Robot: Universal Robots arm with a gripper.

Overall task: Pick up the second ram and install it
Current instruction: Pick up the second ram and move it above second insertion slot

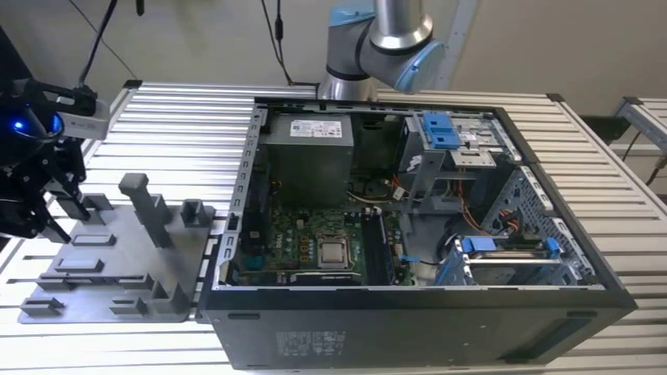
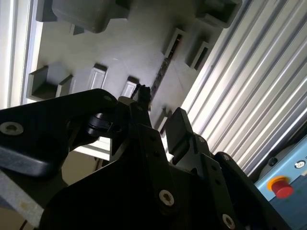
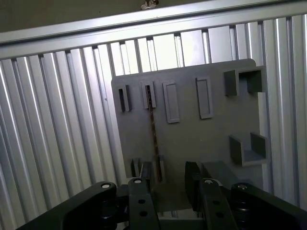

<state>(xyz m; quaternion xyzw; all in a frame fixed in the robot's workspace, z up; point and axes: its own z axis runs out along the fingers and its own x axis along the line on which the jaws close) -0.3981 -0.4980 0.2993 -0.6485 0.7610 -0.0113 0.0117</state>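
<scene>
In the exterior view, the gripper (image 1: pixel 42 207) hangs at the far left of the frame over a grey fixture tray (image 1: pixel 115 266). The tray lies on the ribbed metal worktop (image 1: pixel 177 109). An open computer case (image 1: pixel 417 328) takes up the centre and the exterior view's right, with its motherboard (image 1: pixel 302 234) exposed. The arm's base (image 1: pixel 376 39) stands behind the case at upper centre. The gripper is well apart from the case.

In the second wrist view, the gripper (image 2: pixel 160 110) looms dark in the foreground. Beyond it the second ram (image 2: pixel 165 67) stands on edge as a thin dark strip, each end seated in a slotted holder of the tray (image 2: pixel 120 43). A red stop button (image 2: pixel 283 187) shows beside the ribbed worktop.

In the first wrist view, the second ram (image 3: pixel 152 134) runs as a narrow dark line across the tray (image 3: pixel 201 139) towards the gripper (image 3: pixel 169 175). The jaws stand moderately wide with a clear gap and hold nothing. The stick's near end lies within that gap, close beside one jaw and apart from the other.

As I judge it, the work is at its very start: the jaws are lined up over the stick, but it is not yet gripped or lifted, and carrying it to the motherboard and seating it are both left to do.
</scene>
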